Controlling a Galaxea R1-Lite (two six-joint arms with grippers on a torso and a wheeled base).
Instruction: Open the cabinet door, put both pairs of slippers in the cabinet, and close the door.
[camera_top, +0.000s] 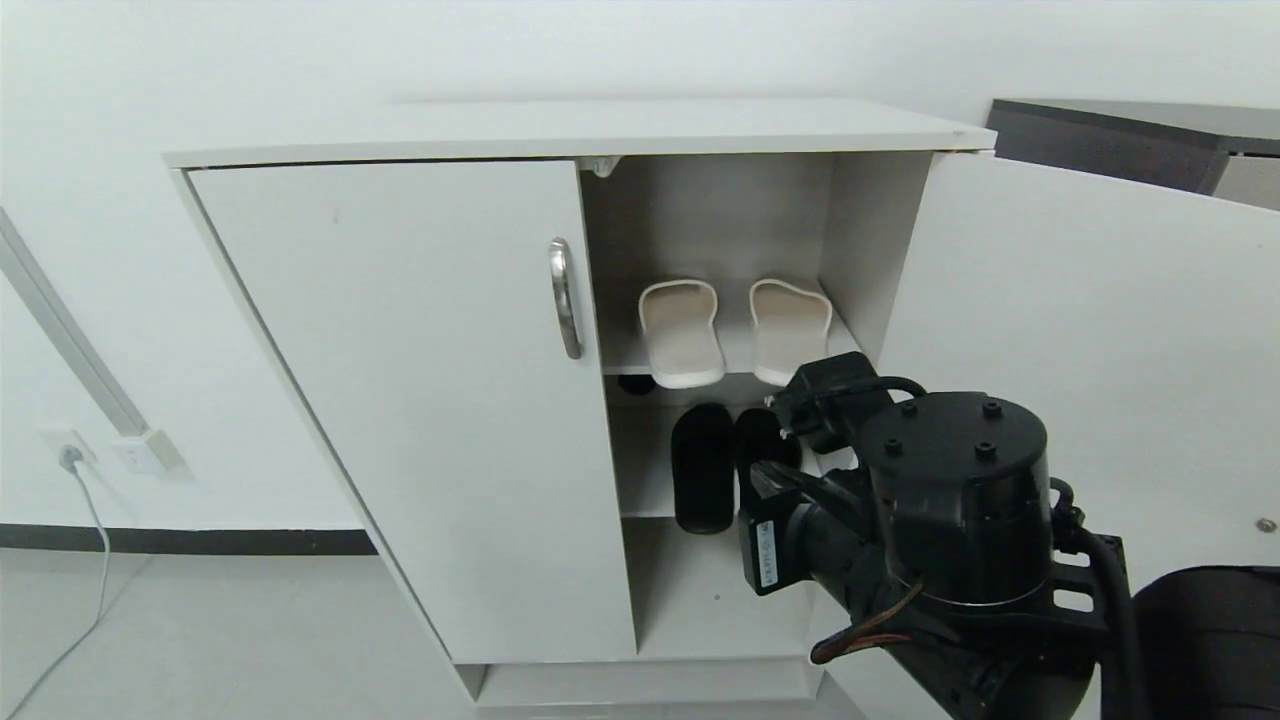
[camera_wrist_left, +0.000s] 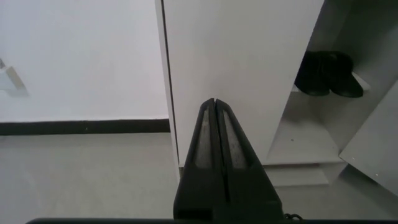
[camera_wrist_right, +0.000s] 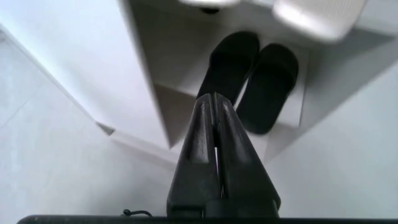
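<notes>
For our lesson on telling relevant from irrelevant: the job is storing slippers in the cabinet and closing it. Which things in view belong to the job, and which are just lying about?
Job: cabinet, its open right door, white slippers on the upper shelf, black slippers on the shelf below, right gripper.
Lying about: wall socket with its cable, dark furniture beyond the open door.

Holds the black right arm (camera_top: 950, 500) stretched forward in the lower right of the head view, black wrist (camera_top: 835, 400) at its far end. Presses the dark tapered fingers (camera_wrist_right: 200, 130) of the right gripper (camera_wrist_right: 215, 96) flat together, no gap at the tips. Has the left gripper (camera_wrist_left: 214, 102) likewise closed, its dark fingers (camera_wrist_left: 204, 137) touching along their whole length.
</notes>
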